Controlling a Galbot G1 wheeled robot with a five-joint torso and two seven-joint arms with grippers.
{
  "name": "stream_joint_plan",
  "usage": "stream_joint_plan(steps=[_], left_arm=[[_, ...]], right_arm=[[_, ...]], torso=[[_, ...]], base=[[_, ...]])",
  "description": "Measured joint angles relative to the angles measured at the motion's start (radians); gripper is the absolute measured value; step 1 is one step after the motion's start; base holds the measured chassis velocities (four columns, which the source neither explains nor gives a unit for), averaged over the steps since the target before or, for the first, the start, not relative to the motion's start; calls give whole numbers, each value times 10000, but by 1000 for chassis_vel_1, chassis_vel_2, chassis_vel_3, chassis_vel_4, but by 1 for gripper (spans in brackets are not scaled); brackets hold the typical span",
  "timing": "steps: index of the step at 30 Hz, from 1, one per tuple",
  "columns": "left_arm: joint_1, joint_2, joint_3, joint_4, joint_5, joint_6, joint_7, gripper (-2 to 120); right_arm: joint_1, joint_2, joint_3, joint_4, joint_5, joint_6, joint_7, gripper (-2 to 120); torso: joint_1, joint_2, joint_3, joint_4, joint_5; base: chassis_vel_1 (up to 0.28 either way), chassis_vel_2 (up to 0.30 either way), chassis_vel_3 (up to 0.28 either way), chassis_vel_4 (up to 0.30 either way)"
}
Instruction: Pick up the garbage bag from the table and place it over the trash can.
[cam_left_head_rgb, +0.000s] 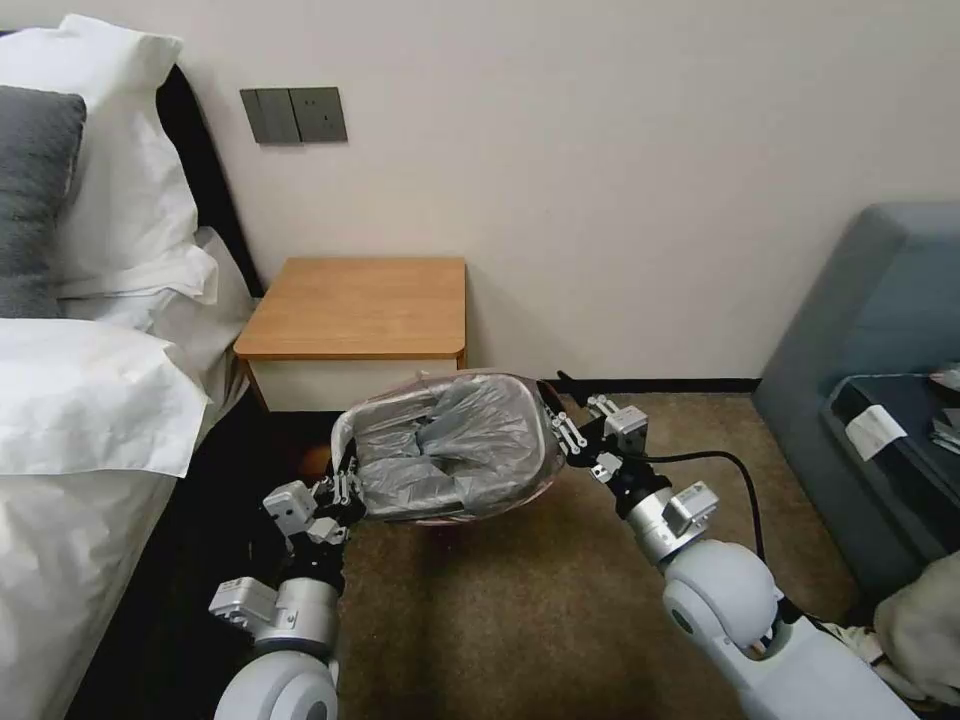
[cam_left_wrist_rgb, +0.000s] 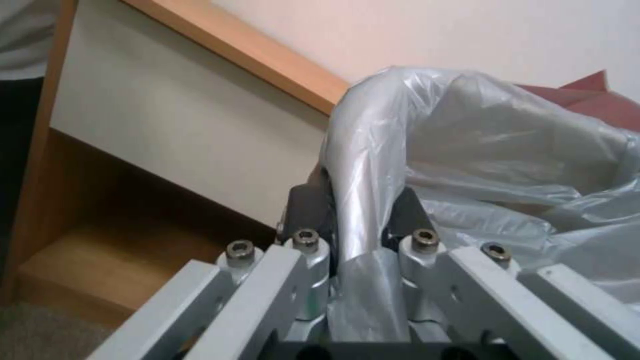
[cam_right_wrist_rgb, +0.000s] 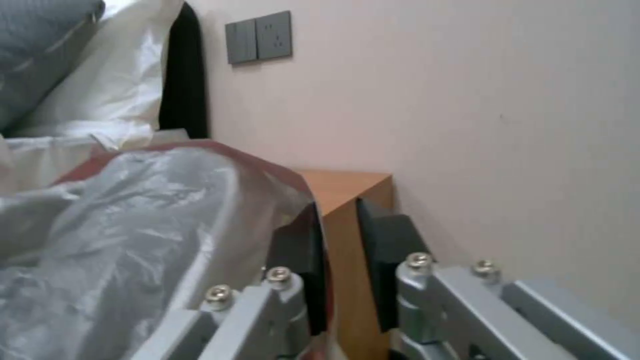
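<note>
The trash can (cam_left_head_rgb: 345, 430) was almost wholly hidden under the garbage bag (cam_left_head_rgb: 450, 445) just in front of the table (cam_left_head_rgb: 360, 305); only reddish strips showed along the back, front and right edges. In the left wrist view the left gripper (cam_left_wrist_rgb: 360, 220) had its pads half covered by the rim and plastic between them, and its base was cut off by the picture's edge. The right gripper (cam_right_wrist_rgb: 343, 250) stood at the bag's far side from the bed; whether its pads pinched the plastic could not be told. The table's lower shelf (cam_left_wrist_rgb: 80, 260) lay in shadow.
</note>
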Motion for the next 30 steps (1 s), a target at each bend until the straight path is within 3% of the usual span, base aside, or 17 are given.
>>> stream_joint_plan(steps=[2,9,13,22,30], left_arm=[[19,12,2,0,-11,-85,140,7],[80,83,6,13,-214,-420,826,7],[98,132,-30,84,-412,-759,1527,7],[226,143,-31,23,-767,-1197,2340,7],[247,117,11,-93,-1369,-1316,2695,7]], right_arm=[[15,-22,1,56,223,-87,29,0],[75,-73,24,86,303,-105,29,0],[249,-151,58,30,298,-138,67,0],[593,-237,81,-489,146,-203,251,0],[854,-154,10,-1153,-80,-190,319,0]], torso=[[0,0,0,0,0],[0,0,0,0,0],[0,0,0,0,0],[0,0,0,0,0],[0,0,0,0,0]], base=[[0,0,0,0],[0,0,0,0],[0,0,0,0],[0,0,0,0],[0,0,0,0]])
